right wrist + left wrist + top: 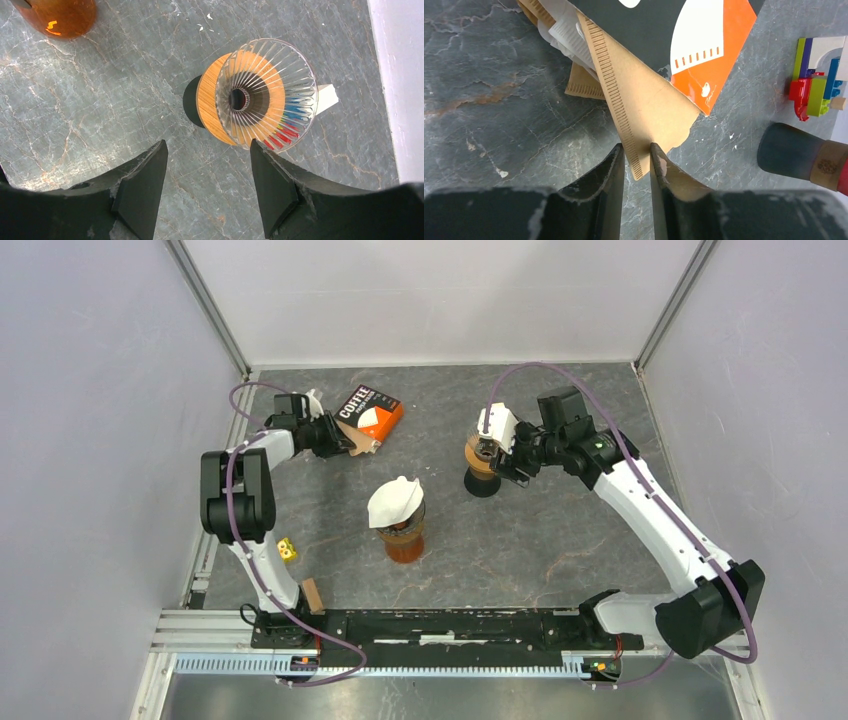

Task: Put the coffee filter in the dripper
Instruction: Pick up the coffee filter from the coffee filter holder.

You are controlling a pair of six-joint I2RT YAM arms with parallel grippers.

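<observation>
My left hand (637,150) was closing around the ribbed seam of a brown paper coffee filter (644,100), which fanned out from the mouth of the black-and-orange filter pack (709,50) lying at the far left of the grey desk (499,100). My right hand (207,150) hung spread wide above the clear glass dripper (265,95) with its wooden collar, which stood just right of the middle, well apart from the filter.

left gripper (637,152) closing around crimped seam of brown paper filter (644,100) | filter overlaps black-and-orange packet (704,55) | toy bricks (816,90) far right, apart
</observation>
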